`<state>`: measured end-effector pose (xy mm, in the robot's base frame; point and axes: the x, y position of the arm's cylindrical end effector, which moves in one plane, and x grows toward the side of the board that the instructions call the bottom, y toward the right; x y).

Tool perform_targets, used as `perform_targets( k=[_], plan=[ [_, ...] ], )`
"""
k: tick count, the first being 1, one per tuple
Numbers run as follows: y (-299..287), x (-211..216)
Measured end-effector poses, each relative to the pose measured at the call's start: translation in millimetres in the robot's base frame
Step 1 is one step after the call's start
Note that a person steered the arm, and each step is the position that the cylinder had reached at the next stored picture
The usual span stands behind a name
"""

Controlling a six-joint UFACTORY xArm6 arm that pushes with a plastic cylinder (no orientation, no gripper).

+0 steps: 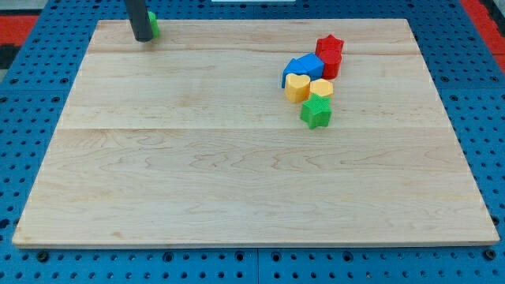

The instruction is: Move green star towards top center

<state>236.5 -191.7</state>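
Note:
The green star [316, 111] lies on the wooden board [197, 173] right of centre, at the bottom of a tight cluster of blocks. Just above it sit a yellow hexagon-like block [321, 87] and a yellow heart-like block [297, 87]. Above those are a blue block [303, 69] and a red star [329, 47] with another red block [331, 66] under it. My tip [143, 38] stands at the board's top left, far from the green star, touching a green block [152, 24] mostly hidden behind the rod.
The board lies on a blue perforated table [31, 95]. A red area [16, 20] shows at the view's top corners. The cluster's blocks touch one another.

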Motion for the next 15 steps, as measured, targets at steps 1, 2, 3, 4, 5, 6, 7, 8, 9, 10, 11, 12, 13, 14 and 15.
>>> perform_targets(
  k=[1, 2, 3, 4, 5, 6, 7, 8, 9, 10, 11, 12, 13, 14, 15],
  plan=[
    [16.8, 43.0],
    [72.9, 113.0],
    [142.8, 206.3],
    [238.3, 267.7],
    [341.8, 283.2],
    [355.8, 249.7],
    [336.0, 206.8],
    [303.0, 183.8],
    [255.4, 183.4],
    [216.0, 179.1],
    [176.5, 160.1],
    [134.6, 146.5],
    [118.7, 123.8],
    [121.7, 119.9],
    [155.0, 135.2]
  ],
)
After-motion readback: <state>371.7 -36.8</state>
